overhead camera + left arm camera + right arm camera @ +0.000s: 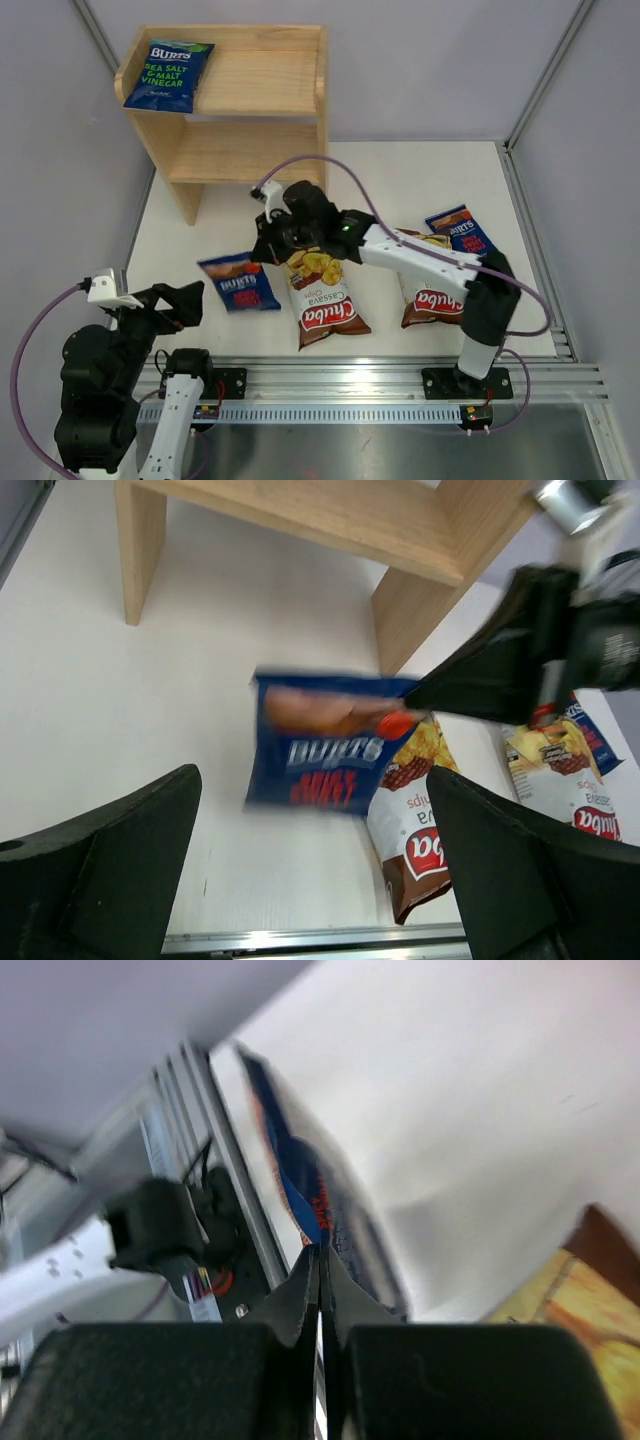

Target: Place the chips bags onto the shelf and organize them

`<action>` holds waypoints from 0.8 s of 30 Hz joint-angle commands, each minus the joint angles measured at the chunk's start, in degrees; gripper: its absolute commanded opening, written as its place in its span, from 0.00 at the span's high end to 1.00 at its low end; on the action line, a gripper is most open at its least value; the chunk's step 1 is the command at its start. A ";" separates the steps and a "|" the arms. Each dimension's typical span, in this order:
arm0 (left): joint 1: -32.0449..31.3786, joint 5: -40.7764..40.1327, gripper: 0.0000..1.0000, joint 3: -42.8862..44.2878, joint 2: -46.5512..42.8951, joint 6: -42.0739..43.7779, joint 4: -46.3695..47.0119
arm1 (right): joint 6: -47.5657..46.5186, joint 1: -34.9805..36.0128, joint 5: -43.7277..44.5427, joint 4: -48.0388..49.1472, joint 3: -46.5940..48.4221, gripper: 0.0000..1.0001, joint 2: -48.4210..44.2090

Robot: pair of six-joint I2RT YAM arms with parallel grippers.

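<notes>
right gripper [320,1270]: pinched shut on a corner of the red-label burts bag [240,285]
left gripper [312,820]: spread wide, empty
shelf [262,78]: green-text burts bag [168,75] on top

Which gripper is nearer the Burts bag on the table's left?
Right. The right gripper is shut on the Burts bag at its top corner; the left gripper hangs open, apart, to its near left.

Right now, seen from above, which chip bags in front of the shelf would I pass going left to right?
left Burts bag → middle Chuba bag → right Chuba bag → right Burts bag
</notes>
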 commanded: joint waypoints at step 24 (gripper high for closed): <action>-10.76 22.90 0.01 -57.44 17.47 -70.16 137.63 | 9.96 -3.55 22.95 -15.41 26.46 1.00 -25.60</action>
